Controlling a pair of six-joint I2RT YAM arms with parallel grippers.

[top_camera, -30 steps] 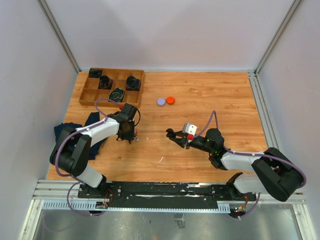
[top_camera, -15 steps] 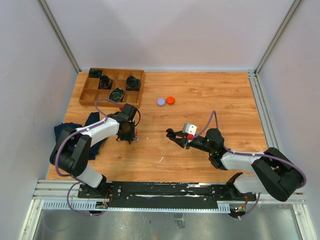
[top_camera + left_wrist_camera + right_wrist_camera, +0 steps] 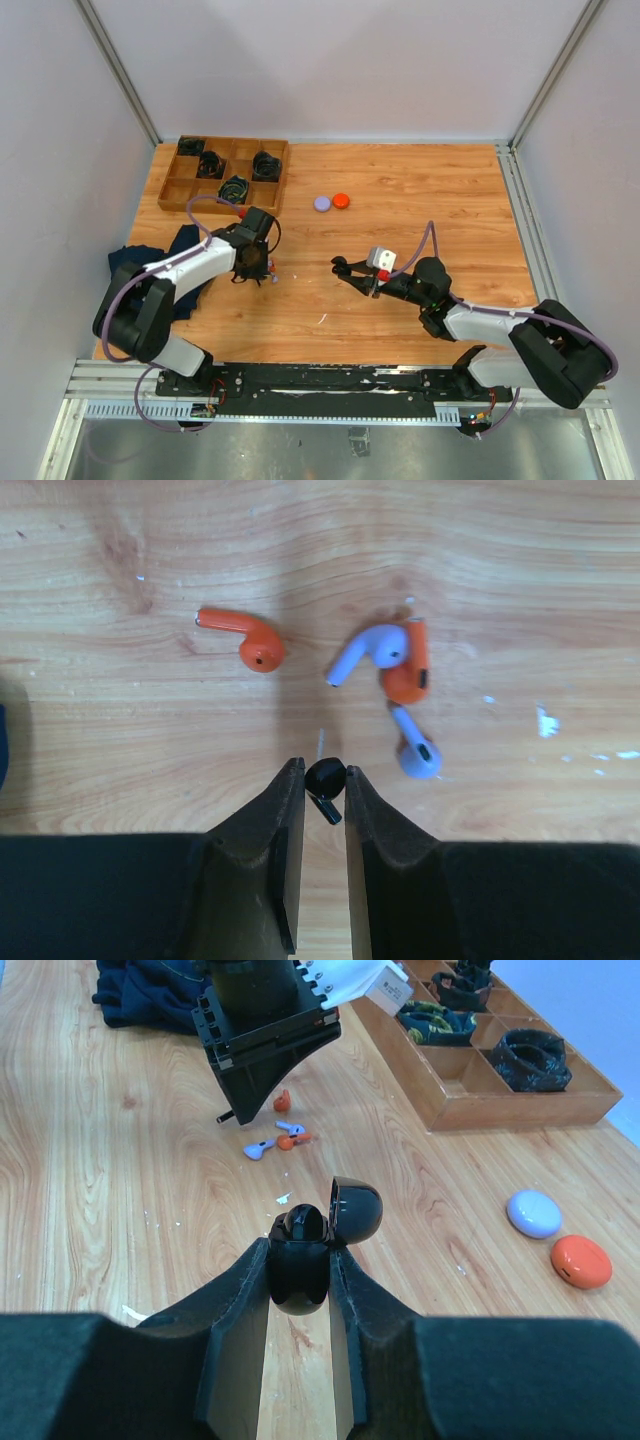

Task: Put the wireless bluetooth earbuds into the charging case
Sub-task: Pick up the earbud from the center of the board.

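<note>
**Progress:** early. No bud can be confirmed seated in any case.

- The left gripper point(image 3: 321, 782) is pinched together on the black bud point(image 3: 325, 776), in front of the tray point(image 3: 170, 190). The bud is at or just above the table point(image 3: 440, 180); I cannot tell whether it is lifted.
- The right gripper point(image 3: 300, 1247) is clamped on the black case point(image 3: 299, 1285), whose lid point(image 3: 356, 1210) is hinged open. The case is in front of the tray and to its right, and appears to be off the table.
- Bud and case are well apart, so insertion is not yet done.

**Left to do (my reading):**
- Bring the black bud to the black case and seat it.
- Then put the coloured buds into their matching cases, which are not yet opened.
- No second black bud is visible.

**Loose buds:** four lie on the table in front of the tray, just past the left fingertips.
- The lone orange bud point(image 3: 250, 645) lies apart from the others.
- The second orange bud point(image 3: 410, 665) touches the first purple bud point(image 3: 365, 650).
- The second purple bud point(image 3: 415, 748) lies just beside that pair.

**Containers:**
- Black case: open, with a dark shape in its mouth. I cannot tell whether that is an empty well or a bud.
- Purple case point(image 3: 322, 203) and orange case point(image 3: 341, 200): both closed, side by side to the right of the tray. Their contents are hidden.
- Tray: several compartments hold dark coiled items and the others show bare wood. No buds are seen in it.
</note>
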